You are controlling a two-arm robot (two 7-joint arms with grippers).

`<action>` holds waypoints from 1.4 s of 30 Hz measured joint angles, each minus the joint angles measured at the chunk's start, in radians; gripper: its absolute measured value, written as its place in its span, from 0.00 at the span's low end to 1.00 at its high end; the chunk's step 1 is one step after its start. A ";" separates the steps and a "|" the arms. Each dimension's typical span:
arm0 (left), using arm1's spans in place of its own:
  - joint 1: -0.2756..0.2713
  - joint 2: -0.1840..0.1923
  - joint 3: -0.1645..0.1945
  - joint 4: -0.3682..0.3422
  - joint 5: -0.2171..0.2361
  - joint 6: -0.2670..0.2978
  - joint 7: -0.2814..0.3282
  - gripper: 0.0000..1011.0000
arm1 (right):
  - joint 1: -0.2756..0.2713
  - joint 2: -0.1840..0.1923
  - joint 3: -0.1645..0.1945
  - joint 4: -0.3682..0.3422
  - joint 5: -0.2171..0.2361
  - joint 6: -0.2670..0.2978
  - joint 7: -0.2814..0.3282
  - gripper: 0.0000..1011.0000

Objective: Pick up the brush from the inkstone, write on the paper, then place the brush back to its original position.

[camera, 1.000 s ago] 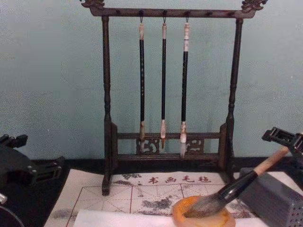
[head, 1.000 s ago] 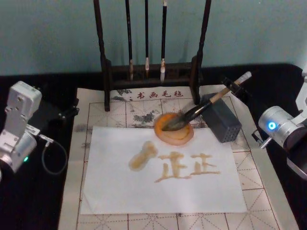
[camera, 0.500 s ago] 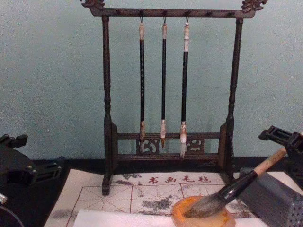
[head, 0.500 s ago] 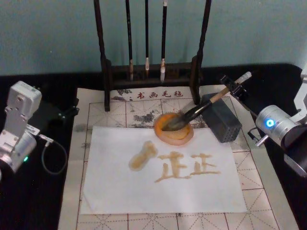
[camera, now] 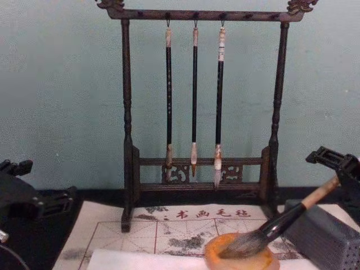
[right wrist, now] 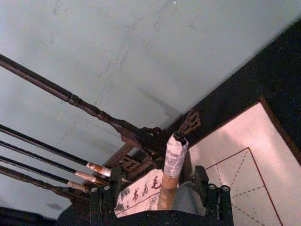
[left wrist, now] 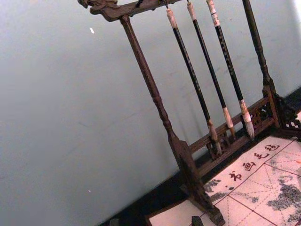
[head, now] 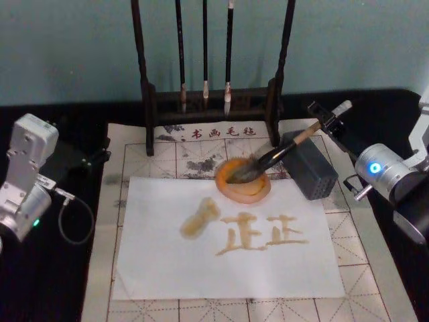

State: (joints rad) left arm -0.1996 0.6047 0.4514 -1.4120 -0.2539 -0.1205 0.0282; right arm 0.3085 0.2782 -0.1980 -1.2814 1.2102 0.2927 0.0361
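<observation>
Head view: right gripper at the brush handle's end, fingers spread either side; left gripper parked left.

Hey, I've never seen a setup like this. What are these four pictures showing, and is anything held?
A two-armed robot at a table. One picture looks down from its head, one forward from its chest, one from each wrist. On a beige gridded mat lie a white paper sheet with amber characters, a round orange inkstone and a grey perforated box. The thick tan-handled brush rests with bristles in the inkstone. The right gripper straddles its handle, open, gripping nothing. The left gripper is parked at the left.
</observation>
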 joint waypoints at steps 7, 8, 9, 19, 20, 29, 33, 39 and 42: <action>0.000 0.000 0.000 0.000 0.000 0.000 0.000 0.99 | 0.011 0.007 -0.015 0.012 0.014 -0.009 0.002 0.99; 0.000 0.000 0.000 0.000 0.000 0.000 0.000 0.99 | 0.012 0.007 -0.017 0.013 0.016 -0.010 0.002 0.99; 0.000 0.000 0.000 0.000 0.000 0.000 0.000 0.99 | 0.013 0.008 -0.019 0.014 0.018 -0.012 0.001 0.99; 0.000 0.000 0.000 0.000 0.000 0.000 0.000 0.99 | 0.019 0.013 -0.027 0.020 0.024 -0.018 -0.002 0.99; 0.000 0.000 0.000 0.000 0.000 0.000 0.000 0.99 | 0.018 0.012 -0.027 0.020 0.024 -0.018 -0.002 0.99; 0.000 0.000 0.000 0.000 0.000 0.000 0.000 0.99 | 0.018 0.012 -0.026 0.019 0.023 -0.018 -0.001 0.94; 0.000 0.000 0.000 0.000 0.000 0.000 0.000 0.99 | 0.017 0.011 -0.026 0.018 0.023 -0.018 0.000 0.83; 0.000 0.000 0.000 0.000 0.000 0.000 0.000 0.99 | 0.017 0.011 -0.025 0.018 0.022 -0.017 0.000 0.69; 0.000 0.000 0.000 0.000 0.000 0.000 0.000 0.99 | 0.017 0.011 -0.025 0.018 0.022 -0.017 0.001 0.57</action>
State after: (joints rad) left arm -0.1995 0.6047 0.4514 -1.4120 -0.2539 -0.1205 0.0283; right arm 0.3251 0.2896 -0.2228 -1.2637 1.2325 0.2757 0.0366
